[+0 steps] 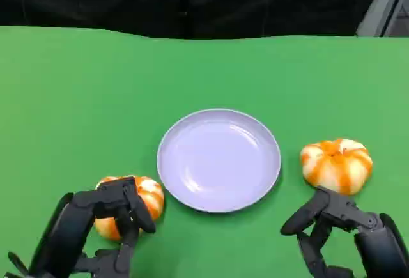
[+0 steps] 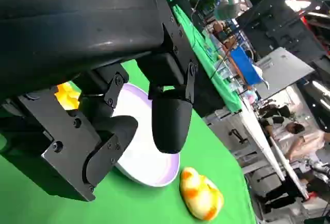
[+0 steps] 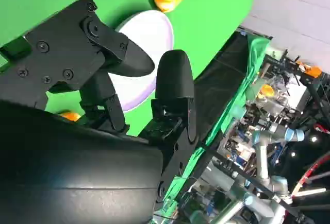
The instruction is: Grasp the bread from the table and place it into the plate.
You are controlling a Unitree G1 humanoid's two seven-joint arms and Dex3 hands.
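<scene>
Green cloth covers the table (image 1: 77,86), giving the orange-striped bread rolls clear contrast. At the left, the left hand (image 1: 105,223) rests in front of one bread roll (image 1: 146,196), fingers nearly closed but not grasping it. Centred, the lilac plate (image 1: 167,139) waits bare. Rightward, another bread roll (image 1: 337,165) sits just beyond the right hand (image 1: 332,227), which holds nothing, fingers apart.

Two round orange-and-white breads lie on the green table, one on each side of the plate (image 1: 218,160). The left bread (image 1: 148,196) sits just beside the plate's near-left rim, partly hidden, and the right bread (image 1: 337,165) lies a little apart from the rim. The plate is pale lilac, round, shallow and upright, with nothing in it.
</scene>
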